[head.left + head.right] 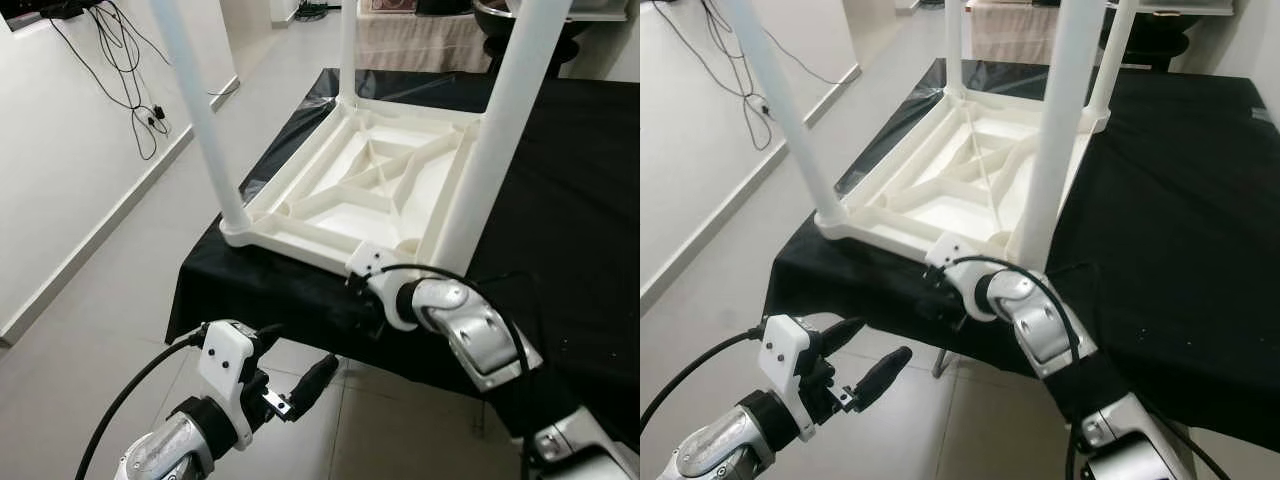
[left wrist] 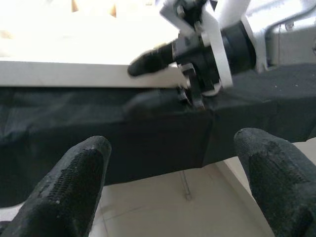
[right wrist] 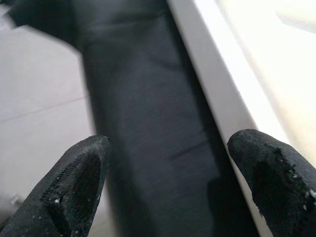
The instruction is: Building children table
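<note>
Look at the little white table (image 1: 370,180) first; everything else is told from it. It lies upside down on the black cloth (image 1: 570,200), near the cloth's front corner. Its flat top is face down and its ribbed underside faces up. I think it lies this way so the legs can go in from above.

Start left of the table. Your left gripper (image 1: 300,392) is held higher than the table's front edge and in front of it, out over the grey floor (image 1: 80,300), and touches nothing. Its two black fingers (image 2: 74,182) are spread wide with only air between them. From its wrist you see the table's white edge and the cloth hanging under it. It looks ready to help but has no job yet.

Next comes the front left leg (image 1: 200,120). It stands straight up from the table's front left corner. Two more legs stand at the back corners.

Now the front right leg (image 1: 510,130). It stands up from the table's front right corner.

Your right gripper (image 1: 935,290) is just in front of that corner, low by the table's front edge. Its fingers (image 3: 274,173) are wide apart and hold nothing. One finger is by the white rim and the other is over the cloth. I think it is there to steady or grab the rim.
</note>
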`<state>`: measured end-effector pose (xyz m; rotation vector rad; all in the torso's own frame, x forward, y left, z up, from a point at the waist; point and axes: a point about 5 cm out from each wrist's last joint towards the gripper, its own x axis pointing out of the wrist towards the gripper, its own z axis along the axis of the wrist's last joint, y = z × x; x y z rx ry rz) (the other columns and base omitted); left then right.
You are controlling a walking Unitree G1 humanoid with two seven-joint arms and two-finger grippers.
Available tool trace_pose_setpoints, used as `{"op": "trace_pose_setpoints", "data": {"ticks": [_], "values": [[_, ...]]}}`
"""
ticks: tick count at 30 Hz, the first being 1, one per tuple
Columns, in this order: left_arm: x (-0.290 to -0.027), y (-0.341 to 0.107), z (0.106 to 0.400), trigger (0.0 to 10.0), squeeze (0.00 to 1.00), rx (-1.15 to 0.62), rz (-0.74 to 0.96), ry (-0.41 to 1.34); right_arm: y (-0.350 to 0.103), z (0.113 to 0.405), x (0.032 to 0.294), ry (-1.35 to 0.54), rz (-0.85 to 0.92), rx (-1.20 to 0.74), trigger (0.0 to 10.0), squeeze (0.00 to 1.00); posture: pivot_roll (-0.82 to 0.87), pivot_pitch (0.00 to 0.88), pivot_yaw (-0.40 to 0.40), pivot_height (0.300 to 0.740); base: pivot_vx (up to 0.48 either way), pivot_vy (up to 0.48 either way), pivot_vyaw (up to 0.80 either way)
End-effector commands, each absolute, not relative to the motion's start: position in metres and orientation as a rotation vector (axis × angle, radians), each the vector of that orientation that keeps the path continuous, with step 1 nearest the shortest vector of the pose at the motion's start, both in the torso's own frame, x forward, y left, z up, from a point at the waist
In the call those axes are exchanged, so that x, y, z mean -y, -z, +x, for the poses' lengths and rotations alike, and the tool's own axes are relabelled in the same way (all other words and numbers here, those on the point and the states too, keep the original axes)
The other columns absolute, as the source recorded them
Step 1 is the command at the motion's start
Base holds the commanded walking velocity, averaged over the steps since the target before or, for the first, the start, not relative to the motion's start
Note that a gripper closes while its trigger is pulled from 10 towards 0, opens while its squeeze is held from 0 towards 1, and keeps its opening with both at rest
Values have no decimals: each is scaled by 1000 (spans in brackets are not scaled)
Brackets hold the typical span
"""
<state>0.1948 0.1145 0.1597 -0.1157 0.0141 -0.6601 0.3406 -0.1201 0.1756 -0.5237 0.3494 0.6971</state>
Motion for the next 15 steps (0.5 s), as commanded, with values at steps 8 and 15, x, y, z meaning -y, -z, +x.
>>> {"op": "trace_pose_setpoints", "data": {"ticks": [8,15], "values": [[-115,-161,195,10000,0,-2,-120,653,-195,353,124,-585,-551,-267,10000,0,13,186,50,740,0,0,0],[-115,-162,195,10000,0,-1,-121,652,-198,358,138,-536,-563,-288,10000,0,11,188,51,740,0,0,0]]}}
